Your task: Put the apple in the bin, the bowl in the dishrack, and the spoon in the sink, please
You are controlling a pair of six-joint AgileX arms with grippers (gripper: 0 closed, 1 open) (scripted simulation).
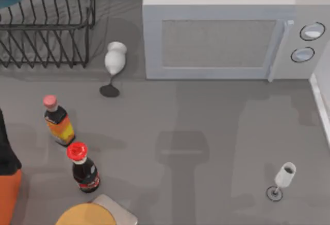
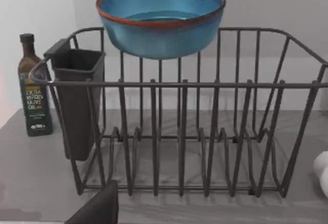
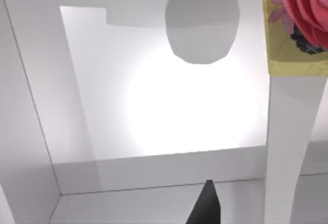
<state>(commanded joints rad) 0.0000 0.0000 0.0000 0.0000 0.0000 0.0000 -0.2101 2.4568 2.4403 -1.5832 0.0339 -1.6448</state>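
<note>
Along the counter's (image 1: 206,132) left edge stand two bottles, one with a pink cap (image 1: 58,121) and, nearer the front edge, one with a red cap (image 1: 82,167); an orange round thing (image 1: 85,215) sits at the front edge beside them; a white vase (image 1: 115,57) lies tipped over just right of the dishrack (image 1: 46,24), a dark patch (image 1: 109,90) on the counter by its mouth; a wine glass (image 1: 282,178) stands toward the front right corner, well apart from the rest; a white microwave (image 1: 227,34) takes up the back edge from the middle to the right. The counter is plain grey, the wall behind it pale. In my left wrist view the dishrack (image 2: 195,131) stands straight ahead with a dark cutlery holder (image 2: 77,101) hung at one end and an olive oil bottle (image 2: 33,88) beside that end; the bowl (image 2: 160,18) is upright at the level of the rack's top bars, over its far side, whether resting there or clear of it I cannot tell; a dark finger (image 2: 97,208) of my left gripper shows on the near side of the rack, apart from the bowl, and I cannot tell how its jaws stand. My right wrist view faces white panels and a flower picture (image 3: 297,24); one dark fingertip (image 3: 205,206) shows, its spread unreadable.
</note>
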